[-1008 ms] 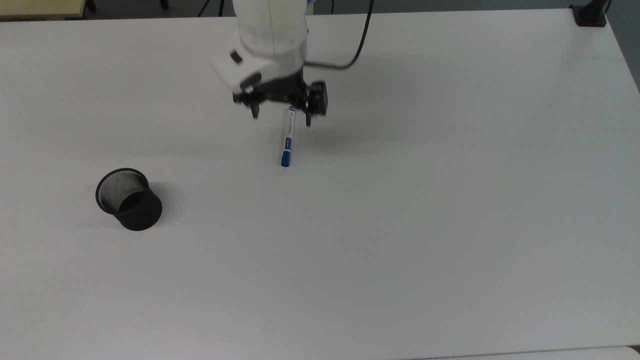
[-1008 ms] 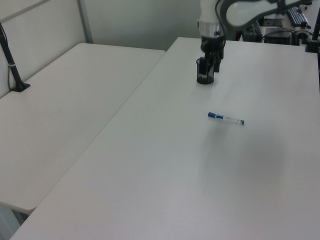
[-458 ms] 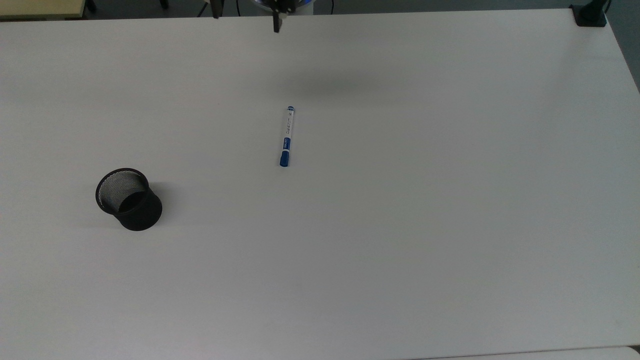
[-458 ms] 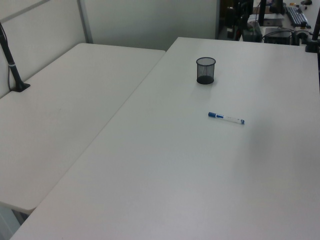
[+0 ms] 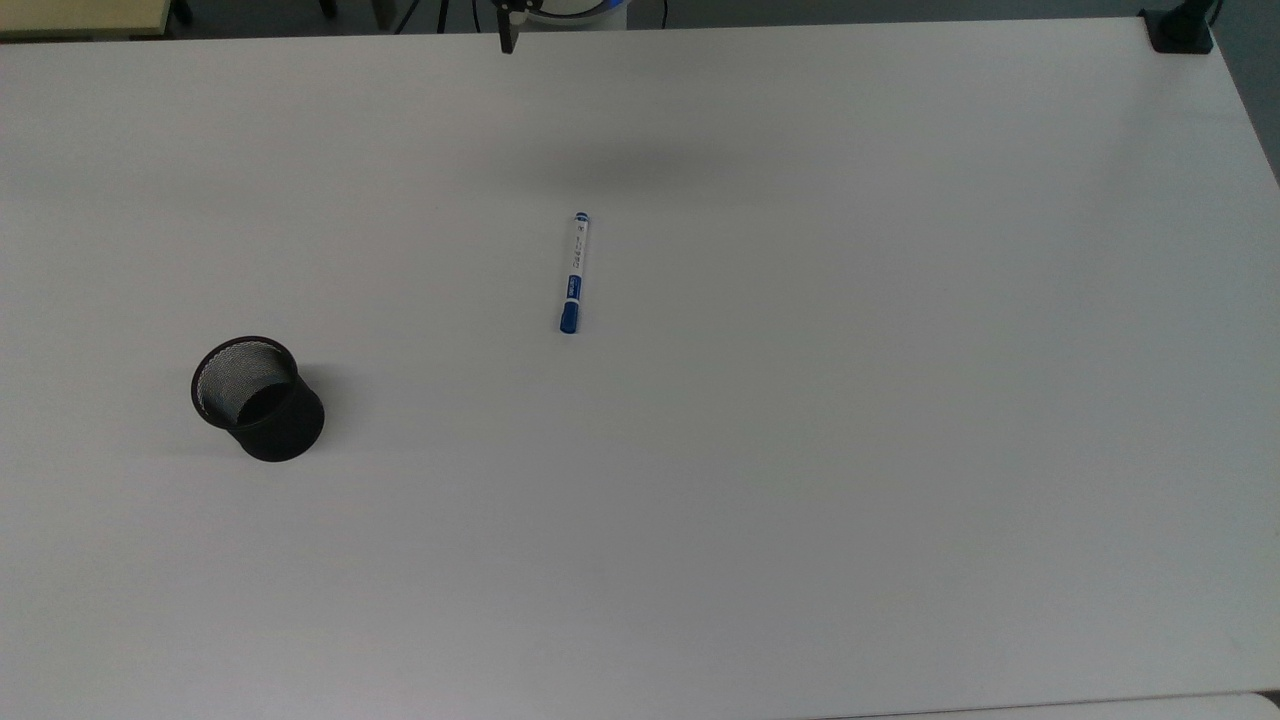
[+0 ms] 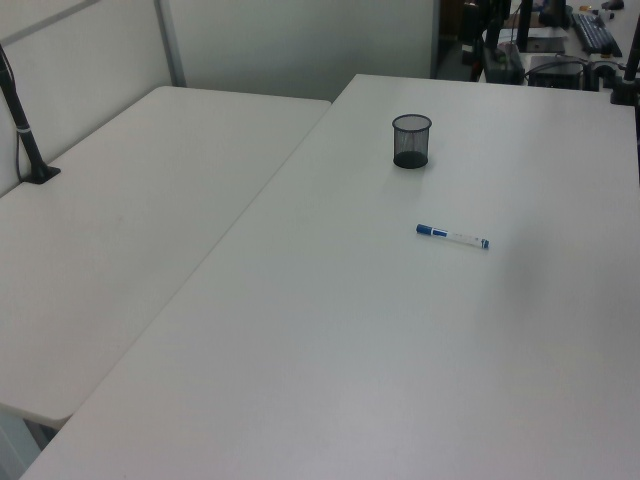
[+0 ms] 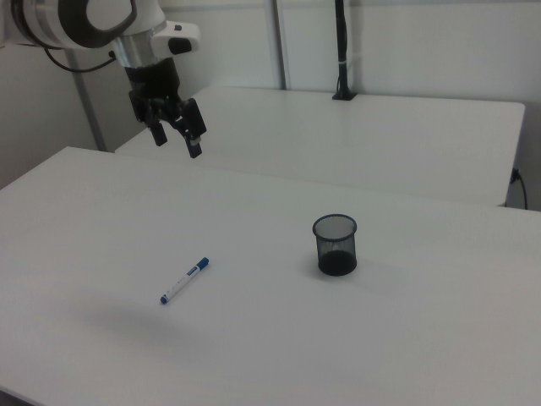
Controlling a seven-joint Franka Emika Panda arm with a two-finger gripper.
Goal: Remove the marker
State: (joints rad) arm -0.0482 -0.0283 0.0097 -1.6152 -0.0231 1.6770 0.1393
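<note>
The marker (image 5: 573,272) lies flat on the white table (image 5: 800,450), white barrel with its blue cap pointing toward the top view's bottom. It also shows in the left view as the marker (image 6: 452,237) and in the right view as the marker (image 7: 185,281). My gripper (image 7: 177,145) hangs high above the table's far left part in the right view, well away from the marker, open with nothing between its fingers. One dark fingertip (image 5: 508,40) pokes in at the top view's upper edge.
A black mesh cup (image 5: 257,398) stands upright at the top view's left, apart from the marker, and is the cup (image 7: 336,244) in the right view. A black clamp (image 5: 1180,30) sits at the table's far right corner. A second table (image 6: 150,200) adjoins.
A few seconds ago my gripper hung low over the marker's uncapped end. It has since risen and pulled back to the top view's upper edge. The marker has stayed put.
</note>
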